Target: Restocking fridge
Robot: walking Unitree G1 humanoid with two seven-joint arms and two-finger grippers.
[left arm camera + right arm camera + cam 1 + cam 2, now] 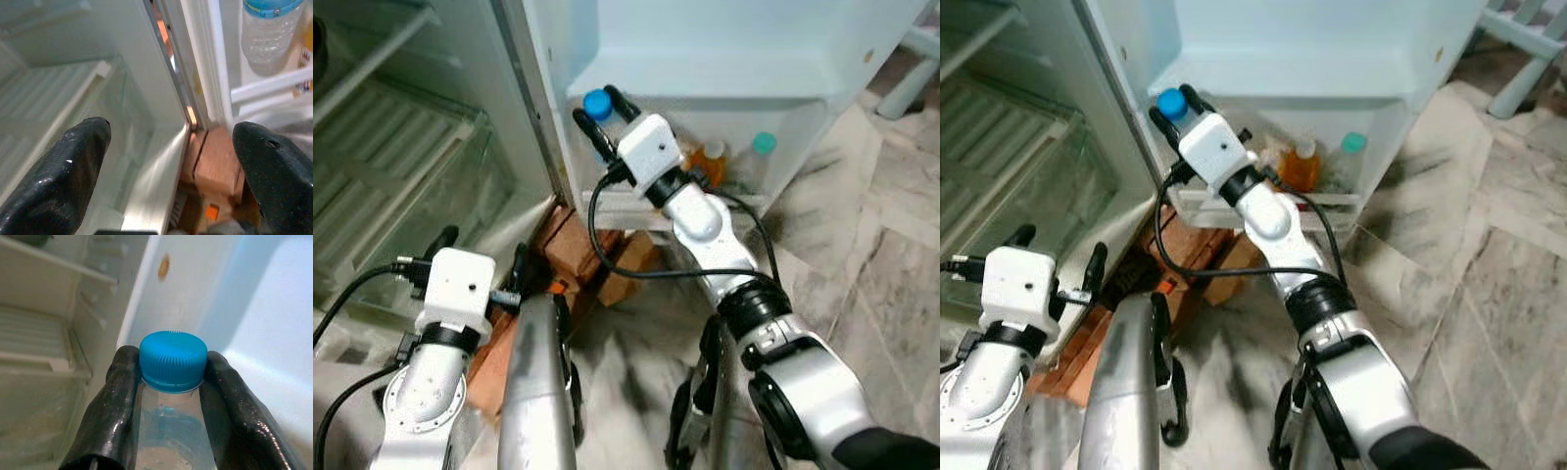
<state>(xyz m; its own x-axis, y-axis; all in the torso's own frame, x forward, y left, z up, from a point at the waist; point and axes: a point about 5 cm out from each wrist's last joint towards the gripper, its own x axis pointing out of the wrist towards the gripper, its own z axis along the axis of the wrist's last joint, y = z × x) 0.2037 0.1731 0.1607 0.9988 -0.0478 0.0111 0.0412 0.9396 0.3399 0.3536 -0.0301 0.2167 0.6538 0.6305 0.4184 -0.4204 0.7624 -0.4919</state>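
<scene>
A clear water bottle with a blue cap [172, 361] is held just above the hinge end of the fridge door shelf [1332, 203]. My right gripper [596, 105] is shut on its neck just under the cap, one black finger [117, 396] pressed against each side. The same bottle [266, 29] appears behind the shelf rail in the left wrist view. Further along the shelf stand an orange bottle [710, 162] and a teal-capped bottle [762, 147]. My left gripper [481, 245] hangs open and holds nothing, low down by the bottom corner of the open fridge body [146, 161].
Inside the fridge a clear crisper drawer [401, 176] sits beneath ribbed shelves. Red-brown bricks [578, 245] lie under the fridge's front corner. A white furniture leg [915, 73] stands at the far right on the marbled tile floor [871, 255].
</scene>
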